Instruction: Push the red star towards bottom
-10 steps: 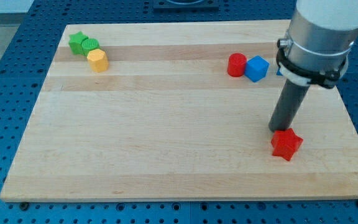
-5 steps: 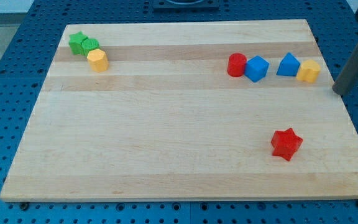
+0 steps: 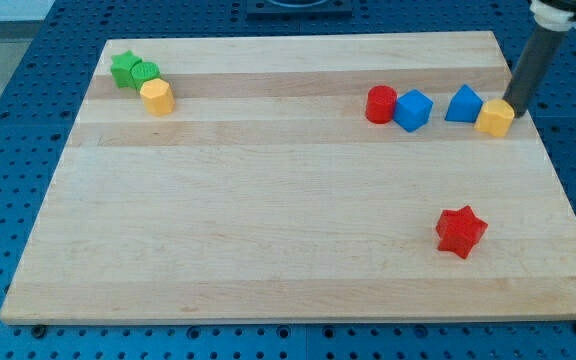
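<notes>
The red star (image 3: 461, 231) lies on the wooden board (image 3: 268, 200) at the view's lower right. My tip (image 3: 516, 105) is at the view's upper right, far above the red star, right beside the yellow block (image 3: 495, 117) on its upper right side. The rod rises out of the view's top right corner.
A red cylinder (image 3: 381, 104), a blue cube (image 3: 413, 110) and a blue triangular block (image 3: 463, 104) stand in a row left of the yellow block. At the view's upper left sit a green star (image 3: 122, 68), a green block (image 3: 145, 74) and a yellow hexagon (image 3: 156, 97).
My tip left the red star's top edge, swung off to the right past the board's edge, then came up and left to the yellow block. Only the yellow block has moved, slightly.
</notes>
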{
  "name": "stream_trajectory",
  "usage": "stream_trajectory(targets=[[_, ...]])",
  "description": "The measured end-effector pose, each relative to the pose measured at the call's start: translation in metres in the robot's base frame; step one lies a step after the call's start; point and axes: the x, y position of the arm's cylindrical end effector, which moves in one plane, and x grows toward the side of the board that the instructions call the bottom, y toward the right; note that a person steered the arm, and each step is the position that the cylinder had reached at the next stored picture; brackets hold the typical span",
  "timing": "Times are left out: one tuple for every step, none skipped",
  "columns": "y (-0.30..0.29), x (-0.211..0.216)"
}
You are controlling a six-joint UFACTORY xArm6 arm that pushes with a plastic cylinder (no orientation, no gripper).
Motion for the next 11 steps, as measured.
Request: stream_trajectory(targets=[[-0.005, 0.037], [-0.01, 0.075], [-0.016, 0.082], [-0.005, 0.069], [0.001, 0.021], [0.001, 0.021], [-0.021, 0.029], [-0.048, 0.047], [-0.077, 0.044], [-0.104, 0.044], [-0.092, 0.059]])
